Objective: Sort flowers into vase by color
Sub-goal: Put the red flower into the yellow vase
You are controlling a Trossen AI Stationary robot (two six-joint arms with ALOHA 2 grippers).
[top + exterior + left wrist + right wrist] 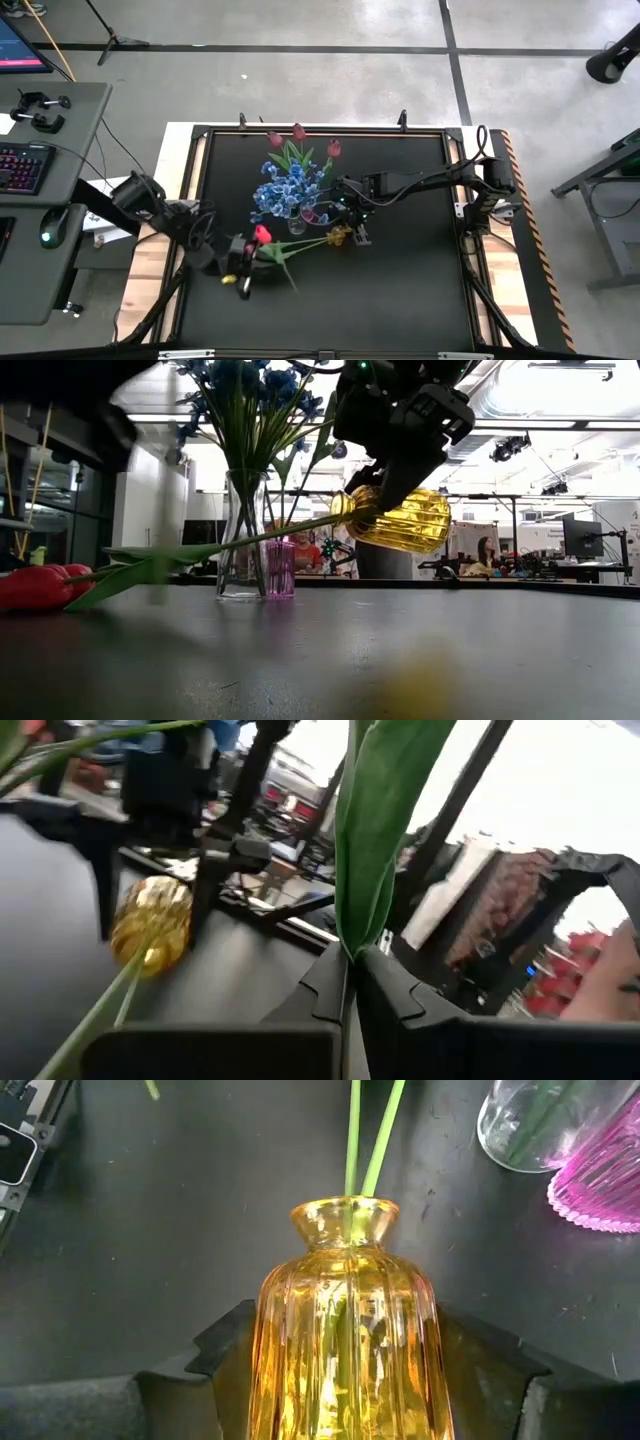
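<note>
Right tool (358, 236) is gripping ribbed amber glass vase (345, 1340), tilted above the table (400, 290) at frame centre. Left tool (243, 268) is clenching a separate tulip stem outside its mouth. Clear glass vase of blue blossoms (240, 540) and pink ribbed vase (280, 568) are standing just behind.

Grey concrete floor (330, 25) crossed by dark tape lines. Grey desk (55, 190) at one side holds a backlit keyboard (22, 166) and a mouse (52, 224). Low view: bright ceiling lights (560, 400), monitors (582, 538), 2 people (far off).
</note>
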